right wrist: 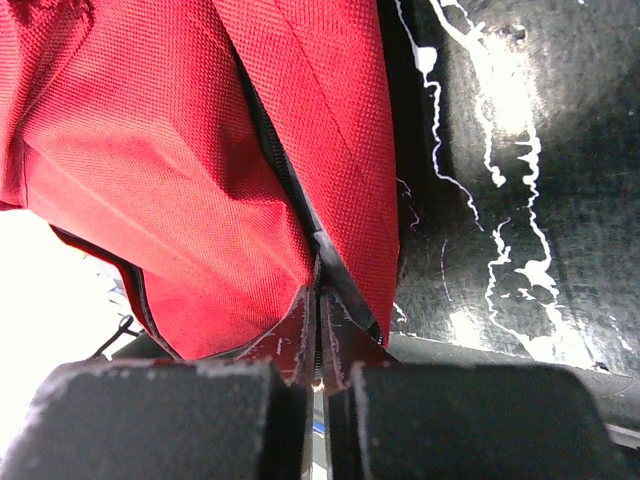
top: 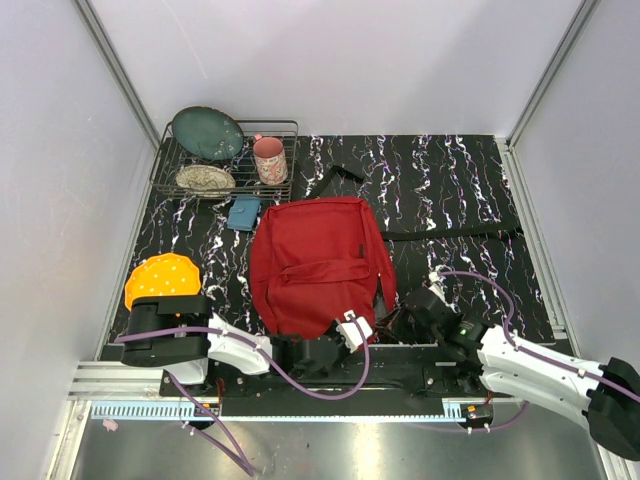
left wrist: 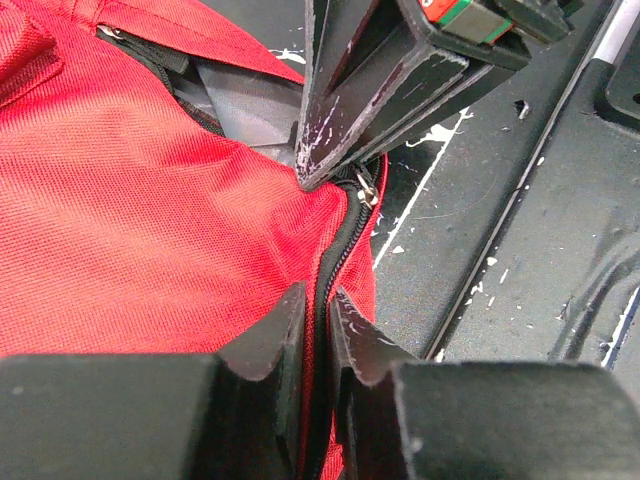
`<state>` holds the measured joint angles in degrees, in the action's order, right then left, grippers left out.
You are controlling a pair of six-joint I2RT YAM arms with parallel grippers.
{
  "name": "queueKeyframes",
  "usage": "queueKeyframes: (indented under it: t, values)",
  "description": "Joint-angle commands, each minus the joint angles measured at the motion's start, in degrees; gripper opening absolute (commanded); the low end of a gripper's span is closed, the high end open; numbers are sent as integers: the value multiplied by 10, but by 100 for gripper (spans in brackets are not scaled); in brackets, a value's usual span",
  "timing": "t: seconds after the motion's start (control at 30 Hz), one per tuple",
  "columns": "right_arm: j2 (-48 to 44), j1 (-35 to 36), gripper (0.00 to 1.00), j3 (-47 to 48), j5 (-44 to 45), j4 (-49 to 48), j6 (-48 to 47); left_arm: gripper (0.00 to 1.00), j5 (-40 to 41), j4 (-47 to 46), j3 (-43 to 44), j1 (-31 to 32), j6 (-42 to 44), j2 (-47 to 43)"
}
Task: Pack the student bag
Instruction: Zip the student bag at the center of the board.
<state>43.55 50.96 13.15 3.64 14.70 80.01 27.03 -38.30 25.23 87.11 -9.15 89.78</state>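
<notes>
The student bag (top: 318, 262) lies flat in the middle of the bench (top: 470, 180). Its long axis runs from the far side toward the arms, and its near end sits right up against their bases. Both grippers are on that near end.

The left gripper (left wrist: 318, 300) is drawn in on the zipper (left wrist: 335, 245), fingers nearly touching with the zipper edge pinched between them. The right gripper (right wrist: 318, 305) is clamped on the zipper line at the bag's near right corner, jaws pressed together on it. In the left wrist view the two sit close along the same zipper line, the right just beyond the left, with a strip of grey lining (left wrist: 240, 100) showing beside them.

The left arm reaches in low from the left, almost along the bench edge. The right arm comes in from the right, its wrist angled toward the bag. I'd guess the next move is to pull the mouth open. That depends on each gripper holding an opposite side of the zipper, and I can't tell that they do.
</notes>
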Motion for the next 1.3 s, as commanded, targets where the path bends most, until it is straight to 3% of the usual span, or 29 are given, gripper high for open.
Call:
queueKeyframes:
  t: [0.0,0.17,0.27,0.47,0.7,0.8,0.93,1.27]
  values:
    - [-14,2,0,15,18,21,1,16,0,-40,-2,3,-22,1]
    - [-42,3,0,27,45,54,-11,14,1,-32,-4,3,-24,0]
    - [-67,2,0,47,83,77,-42,0,1,-21,-5,3,-27,-2]
    - [-135,3,0,65,188,105,-54,0,-2,-15,-32,4,-43,-25]
    - [-128,2,0,61,205,108,-35,0,26,10,-44,24,-39,-71]
    - [-117,2,0,76,204,123,-42,0,95,26,-34,54,-14,-109]
    - [-104,2,0,107,214,150,-59,0,193,54,0,86,81,-149]
    - [-53,3,0,152,261,155,-80,0,242,24,9,135,176,-188]
